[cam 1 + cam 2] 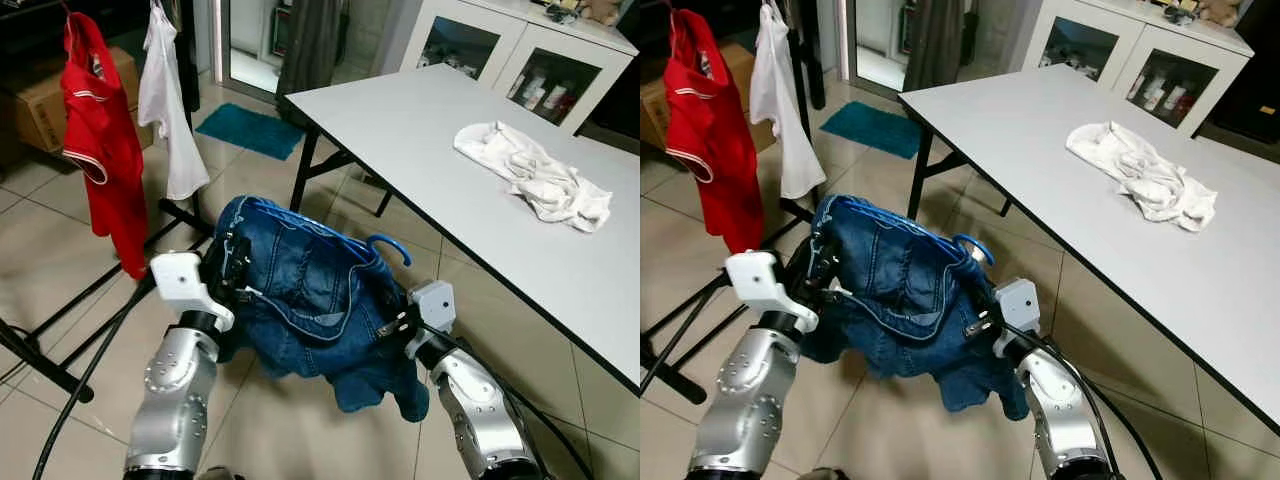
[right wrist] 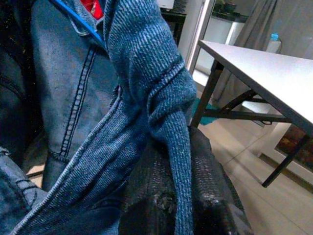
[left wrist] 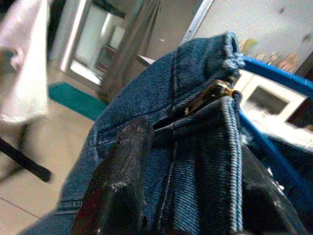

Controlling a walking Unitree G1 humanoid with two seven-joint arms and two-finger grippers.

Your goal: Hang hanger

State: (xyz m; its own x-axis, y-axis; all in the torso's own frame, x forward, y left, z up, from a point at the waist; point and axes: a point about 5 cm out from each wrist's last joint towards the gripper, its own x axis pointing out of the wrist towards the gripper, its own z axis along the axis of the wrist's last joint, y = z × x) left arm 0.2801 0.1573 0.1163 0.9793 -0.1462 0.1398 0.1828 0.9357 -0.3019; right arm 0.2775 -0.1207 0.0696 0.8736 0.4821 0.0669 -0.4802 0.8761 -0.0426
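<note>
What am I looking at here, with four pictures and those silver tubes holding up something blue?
The silver tubes are a walking robot's two arms. The two wide pictures come from cameras in its head, looking down. The two close-ups come from cameras on its wrists, looking along the black fingers. Between them the arms hold up a blue denim garment on a blue hanger: the left hand pinches the waistband on one side, the right hand grips the denim on the other. To the right stands a white table with a crumpled white cloth on it. To the left, a red shirt and a white shirt hang on a clothes rack.
</note>
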